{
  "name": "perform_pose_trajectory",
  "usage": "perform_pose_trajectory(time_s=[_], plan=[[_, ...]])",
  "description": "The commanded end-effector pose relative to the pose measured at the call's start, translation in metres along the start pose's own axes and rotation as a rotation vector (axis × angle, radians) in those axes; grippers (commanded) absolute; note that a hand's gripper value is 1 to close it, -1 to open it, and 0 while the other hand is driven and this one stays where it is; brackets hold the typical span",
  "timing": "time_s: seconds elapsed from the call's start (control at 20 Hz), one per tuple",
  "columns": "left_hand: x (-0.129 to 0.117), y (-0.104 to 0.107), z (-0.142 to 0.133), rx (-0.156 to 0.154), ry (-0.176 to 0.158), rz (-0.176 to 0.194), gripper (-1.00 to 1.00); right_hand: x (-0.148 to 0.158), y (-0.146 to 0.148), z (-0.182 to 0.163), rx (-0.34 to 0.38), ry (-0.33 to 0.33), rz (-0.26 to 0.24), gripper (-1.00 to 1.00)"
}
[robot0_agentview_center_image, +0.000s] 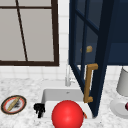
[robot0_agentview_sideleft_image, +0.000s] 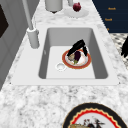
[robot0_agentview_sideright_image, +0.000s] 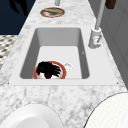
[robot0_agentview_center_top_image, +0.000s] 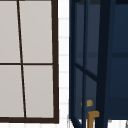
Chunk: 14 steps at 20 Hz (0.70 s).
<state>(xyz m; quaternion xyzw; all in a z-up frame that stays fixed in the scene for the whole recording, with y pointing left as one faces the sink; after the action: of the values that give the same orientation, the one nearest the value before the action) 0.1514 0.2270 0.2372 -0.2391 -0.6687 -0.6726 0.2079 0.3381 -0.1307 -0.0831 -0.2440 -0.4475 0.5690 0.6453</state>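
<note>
A red-rimmed plate (robot0_agentview_sideleft_image: 86, 64) lies on the sink (robot0_agentview_sideleft_image: 70, 35) floor with a small purple vegetable (robot0_agentview_sideleft_image: 77, 55) on it. My right hand (robot0_agentview_sideleft_image: 78, 45) reaches down over that plate, its straight fingers and thumb standing either side of the vegetable with a gap. From the right side the right hand (robot0_agentview_sideright_image: 48, 69) covers most of the plate (robot0_agentview_sideright_image: 64, 73). My left hand (robot0_agentview_center_image: 39, 108) hangs idle with relaxed fingers at the sink's front left corner. A big red ball (robot0_agentview_center_image: 67, 114) blocks the front view of the sink (robot0_agentview_center_image: 62, 95).
An open navy cabinet door (robot0_agentview_center_image: 100, 50) with a brass handle (robot0_agentview_center_image: 88, 82) juts over the sink's right half. The faucet (robot0_agentview_center_image: 67, 77) stands behind the basin. A patterned plate (robot0_agentview_center_image: 13, 104) sits on the left counter. At the right are a white plate (robot0_agentview_center_image: 117, 108) and a grey canister (robot0_agentview_center_image: 123, 82).
</note>
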Motion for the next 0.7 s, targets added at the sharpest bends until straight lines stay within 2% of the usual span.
perform_pose_trajectory(time_s=[0.0, 0.2, 0.25, 0.4, 0.65], plan=[[0.0, 0.0, 0.0, 0.0, 0.0, 0.0, 0.0, 0.004, -0.002, -0.011, 0.122, 0.066, 0.037, -1.0], [0.0, 0.0, 0.0, 0.0, 0.0, 0.0, 0.0, 0.011, -0.007, -0.025, 0.17, 0.068, 0.032, -1.0], [0.0, 0.0, 0.0, 0.0, 0.0, 0.0, 0.0, 0.013, -0.008, -0.029, 0.178, 0.069, 0.029, 1.0], [0.0, 0.0, 0.0, 0.0, 0.0, 0.0, 0.0, 0.022, -0.016, -0.04, 0.12, 0.082, -0.008, 1.0], [0.0, 0.0, 0.0, 0.0, 0.0, 0.0, 0.0, 0.018, -0.024, -0.051, 0.026, 0.072, -0.007, 1.0]])
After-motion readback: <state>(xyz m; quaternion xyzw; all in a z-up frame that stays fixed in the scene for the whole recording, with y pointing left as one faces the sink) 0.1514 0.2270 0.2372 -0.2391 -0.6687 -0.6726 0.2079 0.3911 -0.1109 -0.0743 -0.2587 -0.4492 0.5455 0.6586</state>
